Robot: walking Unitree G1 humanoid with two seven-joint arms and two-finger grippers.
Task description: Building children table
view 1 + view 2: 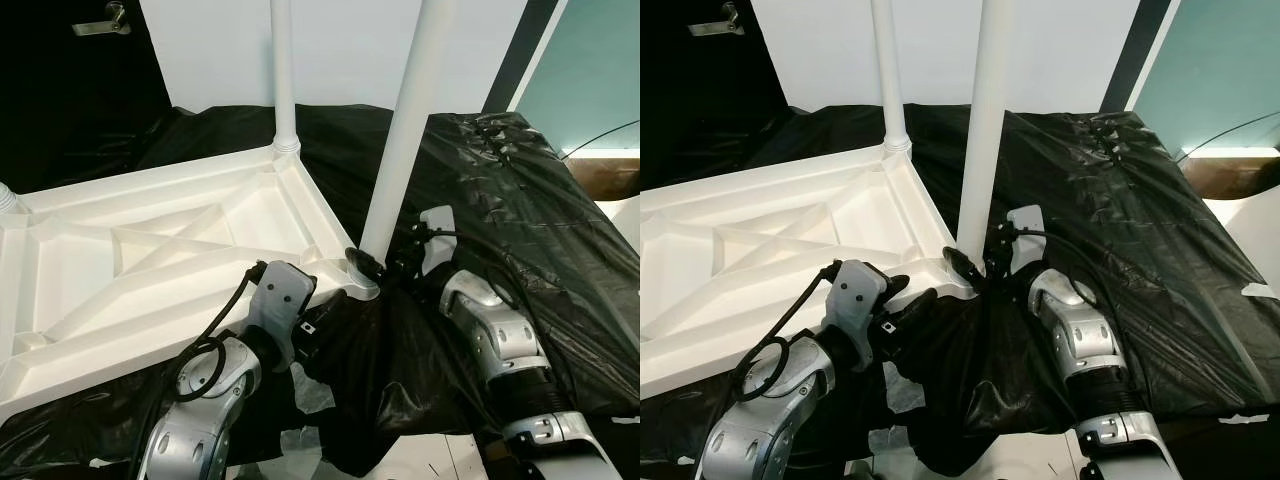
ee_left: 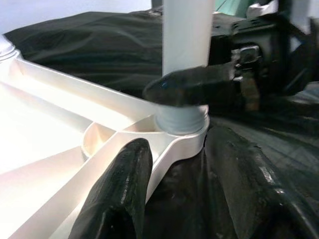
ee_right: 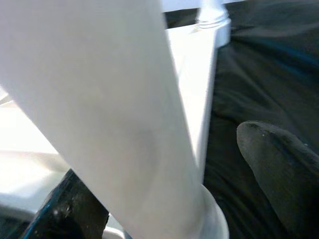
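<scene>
The white plastic tabletop [image 1: 150, 270] lies upside down on a surface draped in black plastic sheeting [image 1: 520, 230], its ribbed underside facing up. At its far left corner the threaded base of a fitted leg [image 1: 8, 198] is just visible. A second white leg [image 1: 283, 70] stands upright in the far corner socket, near the white wall [image 1: 340, 50].

The left gripper [image 1: 322, 300] sits at the near edge of the tabletop, beside the near corner socket [image 2: 182, 130]. In the left wrist view its two black fingers [image 2: 119, 194] stand apart, one over the white rim and the other over the black sheeting, with the corner of the tabletop between them. Whether they press on that corner cannot be told.

The near leg [image 1: 400, 140] rises from the near corner socket, leaning slightly. Its threaded end sits in the socket collar.

The right gripper [image 1: 375, 265] is at the foot of this leg. In the left wrist view one of its black fingers [image 2: 192, 84] lies against the leg just above the collar. In the right wrist view the leg passes between the two fingers, one close against it and the other standing a little clear. The hold appears loose rather than tight.

A dark door with a metal handle [image 1: 100, 22] stands at far left.
</scene>
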